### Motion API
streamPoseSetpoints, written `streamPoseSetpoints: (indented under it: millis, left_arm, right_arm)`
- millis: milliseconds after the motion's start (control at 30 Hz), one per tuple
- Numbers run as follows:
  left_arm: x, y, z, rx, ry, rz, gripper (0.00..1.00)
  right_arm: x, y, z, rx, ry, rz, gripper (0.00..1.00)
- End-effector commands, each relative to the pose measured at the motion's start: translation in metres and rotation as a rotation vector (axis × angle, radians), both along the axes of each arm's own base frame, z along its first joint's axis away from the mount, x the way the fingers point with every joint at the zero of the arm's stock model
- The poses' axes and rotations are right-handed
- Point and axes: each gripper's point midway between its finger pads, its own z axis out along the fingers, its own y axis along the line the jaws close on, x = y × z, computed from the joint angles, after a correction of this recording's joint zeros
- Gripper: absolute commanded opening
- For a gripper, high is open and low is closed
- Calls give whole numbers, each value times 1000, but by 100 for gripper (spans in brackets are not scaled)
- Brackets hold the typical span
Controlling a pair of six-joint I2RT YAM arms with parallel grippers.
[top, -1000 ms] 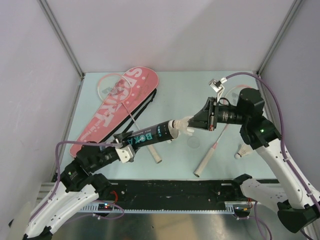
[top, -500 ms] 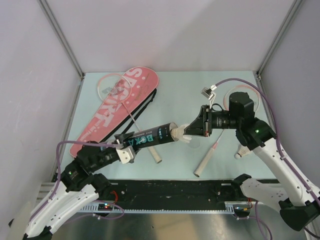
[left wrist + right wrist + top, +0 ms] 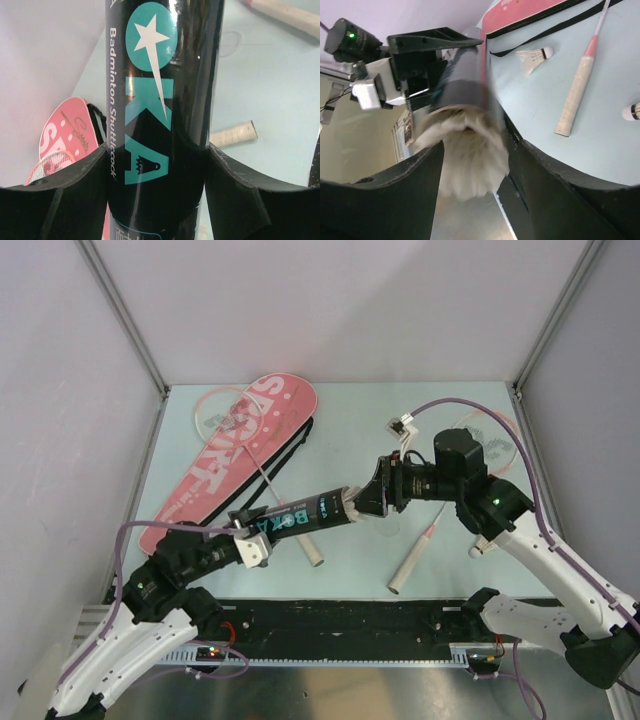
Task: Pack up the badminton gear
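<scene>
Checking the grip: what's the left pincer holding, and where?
The left pincer holds the black tube by its sides, near the end away from its mouth.

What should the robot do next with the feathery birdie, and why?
Probably nudge the shuttlecock deeper into the black tube: its feathers poke out of the tube's mouth, between the sides of the open right hand, while the left hand holds the tube.

Pale table [image 3: 360, 420] — pink case [image 3: 215, 475], rackets [image 3: 412, 562], shuttlecock [image 3: 534, 58]

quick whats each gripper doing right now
left gripper: closed on the black tube
right gripper: open, jaws either side of the shuttlecock at the tube's mouth
</scene>
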Motion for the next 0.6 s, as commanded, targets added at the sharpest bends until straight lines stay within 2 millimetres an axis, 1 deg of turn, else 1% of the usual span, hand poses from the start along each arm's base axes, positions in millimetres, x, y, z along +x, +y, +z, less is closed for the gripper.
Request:
streamPoseSetpoints:
  millis: [0,133,200,367,467,567]
  left_arm:
    - [-7,-14,45,-112,-117,-84,0]
    - [-9,-15,49,-127,-123,-96,0]
    - [-9,-15,52,-138,-130,-94,0]
    - [-10,-16,56,-152,-135,-101,0]
    - [-11,-17,57,-158,-134,-104,0]
    - [-9,-16,55,-156,-131,-98,0]
  right_arm:
    - [15,6,-15,-29,-46,-55,67]
    - [18,11,-29,-33,-31,-54,69]
    - [20,12,-32,-28,-26,-64,69]
    - [23,20,-34,12,-14,-62,68]
    - [19,31,-34,35,3,-21,68]
    - [14,42,-31,66,8,26,69]
